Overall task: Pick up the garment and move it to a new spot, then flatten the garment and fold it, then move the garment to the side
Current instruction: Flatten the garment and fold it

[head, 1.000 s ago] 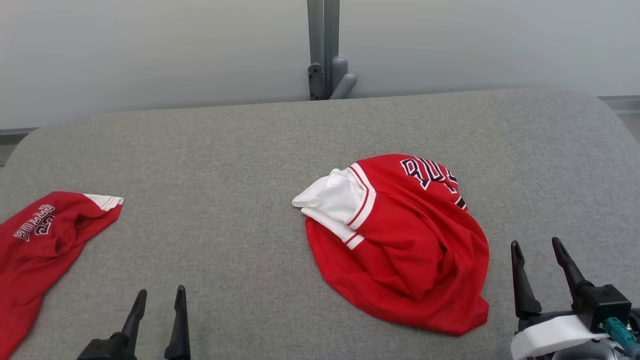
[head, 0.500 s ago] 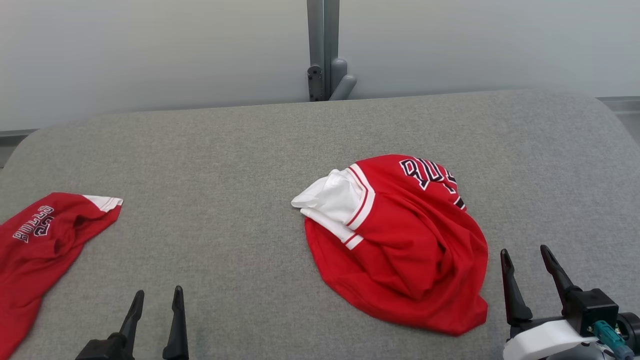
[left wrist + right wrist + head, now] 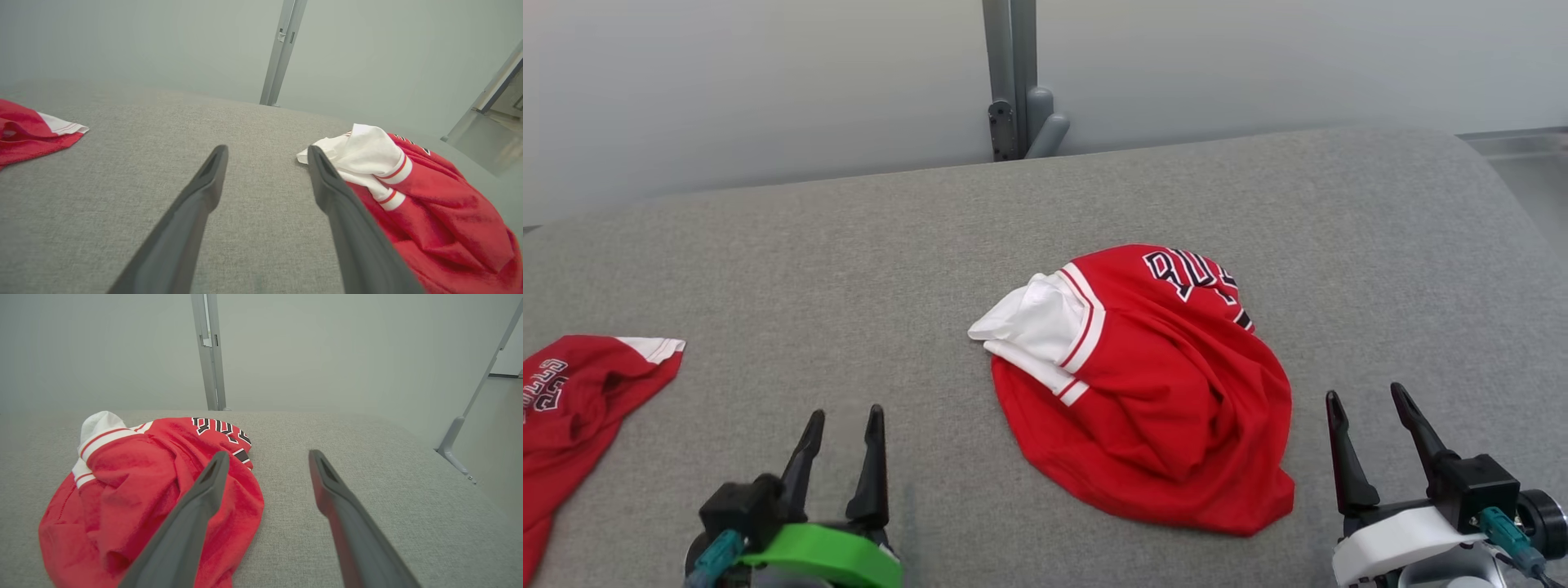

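A crumpled red garment (image 3: 1160, 400) with white sleeve trim and black lettering lies bunched on the grey table (image 3: 849, 261), right of centre. It appears in the left wrist view (image 3: 425, 212) and the right wrist view (image 3: 143, 490) too. My left gripper (image 3: 845, 420) hovers open near the front edge, left of the garment, nothing between its fingers. My right gripper (image 3: 1368, 396) stands open just right of the garment's lower edge, also empty. Neither gripper touches the cloth.
A second red garment (image 3: 572, 408) with white trim lies at the table's far left edge, also seen in the left wrist view (image 3: 28, 130). A grey metal post (image 3: 1013, 82) stands behind the table against the pale wall. The table's rounded right corner lies past my right gripper.
The head camera has shifted, sliding the scene leftward. My left gripper has risen further into view, now showing its green wrist. My right gripper has stayed about where it was beside the garment.
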